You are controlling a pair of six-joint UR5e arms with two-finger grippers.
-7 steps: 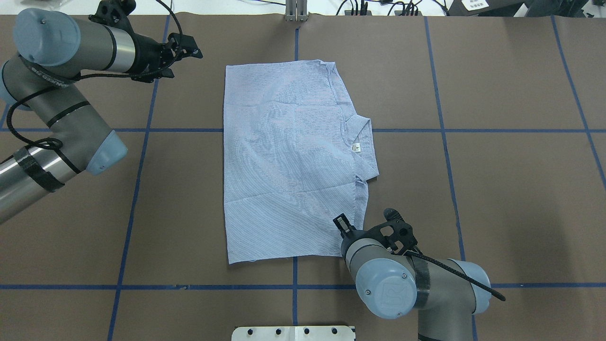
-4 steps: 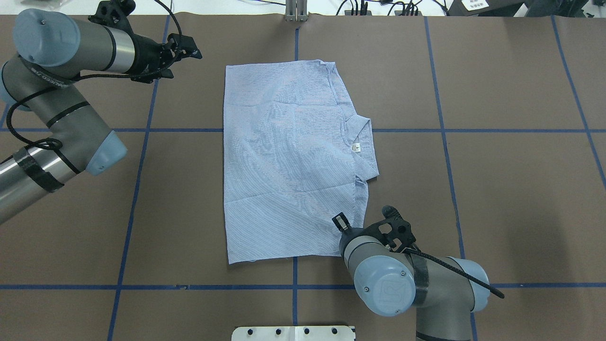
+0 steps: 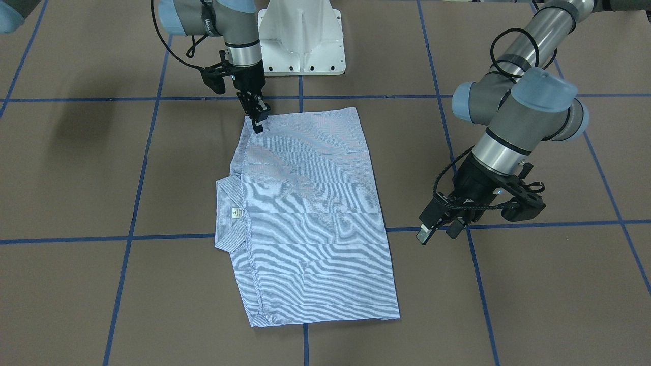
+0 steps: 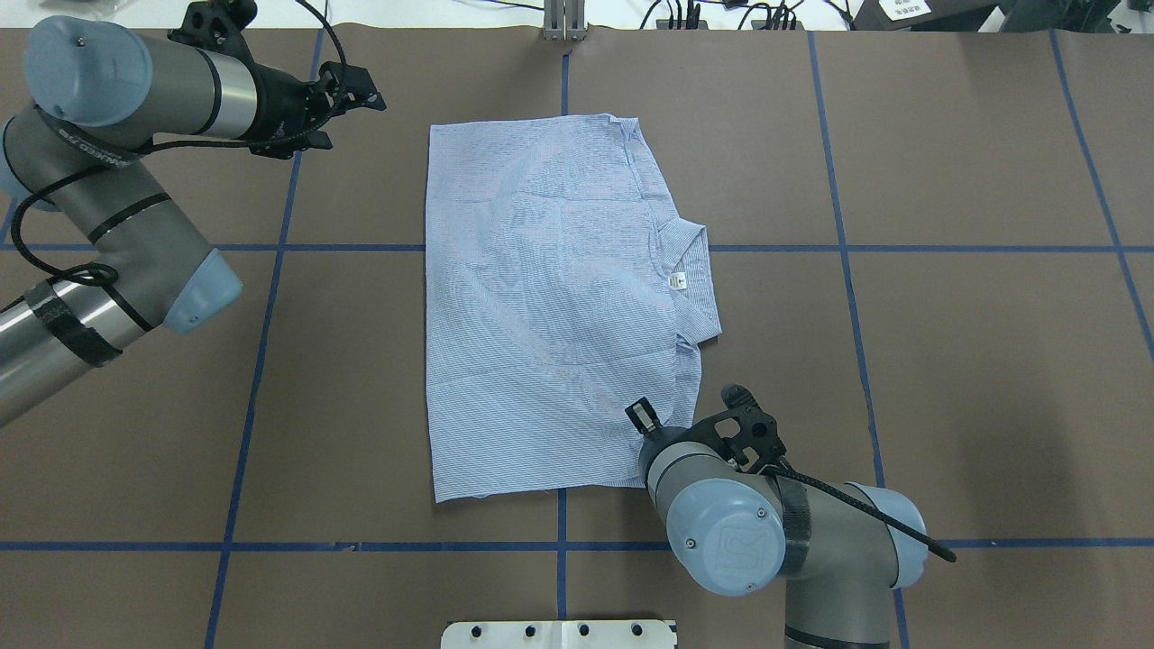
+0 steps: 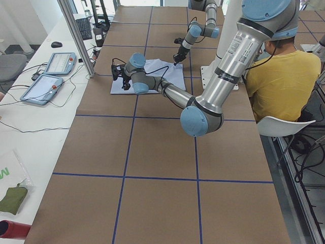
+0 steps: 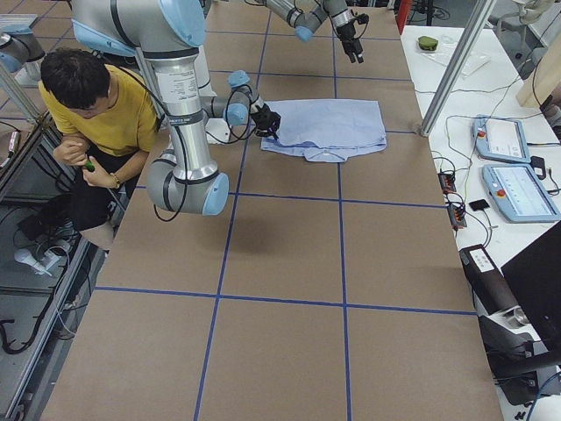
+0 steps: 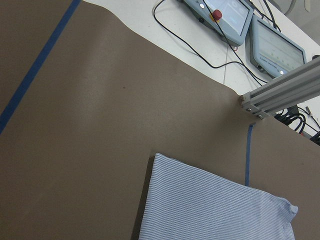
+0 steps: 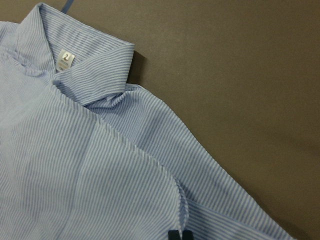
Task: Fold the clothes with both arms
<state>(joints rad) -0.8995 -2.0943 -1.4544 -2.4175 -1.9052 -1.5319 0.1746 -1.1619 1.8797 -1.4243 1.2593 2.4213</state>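
Lining up on shirt (image 4: 541, 297) corner: right tool (image 3: 258, 124) narrow, can't tell if pinching; left tool (image 3: 438, 232) spread, idle. Next, probably: pinch, fold.

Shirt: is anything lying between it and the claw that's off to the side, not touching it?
Nothing visible does. Between the left gripper and the shirt there is only bare brown table, crossed by a flat blue tape line.

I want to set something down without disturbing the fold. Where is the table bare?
Widest bare table lies beyond the shirt's collar side, on the robot's right. A narrower free strip runs between the shirt's opposite edge and the left arm. Crowded: the shirt's near corner under the right gripper, and the far corner by the left gripper.
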